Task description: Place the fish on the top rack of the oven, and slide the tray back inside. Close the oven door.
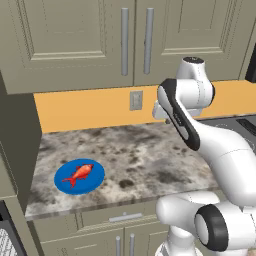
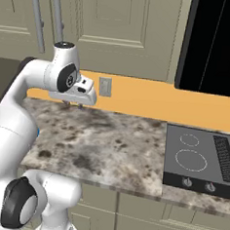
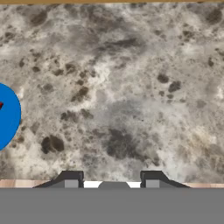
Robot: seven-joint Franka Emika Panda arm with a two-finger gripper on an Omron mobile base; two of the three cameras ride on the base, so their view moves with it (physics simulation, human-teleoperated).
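The orange-red fish [image 1: 80, 173] lies on a round blue plate [image 1: 95, 181] at the front left of the stone counter [image 1: 145, 150]. My gripper [image 2: 73, 104] hangs over the counter's middle, pointing down, well to the right of the plate. In the hand view its fingertips [image 3: 71, 178] stand apart, open, with bare counter below them. The plate's edge [image 3: 6, 116] shows at the left of that view, with a sliver of the fish [image 3: 1, 105]. A corner of silvery wire grid, the top rack [image 1: 6, 242], peeks in low at the left, below counter level.
Olive-grey wall cabinets [image 1: 100, 40] with bar handles hang above an orange backsplash [image 2: 138, 97] with a wall socket [image 2: 105, 86]. A black cooktop [image 2: 201, 160] lies to the right, with a large black panel [image 2: 215, 46] above it. A tall cabinet side [image 1: 17, 140] borders the counter's left.
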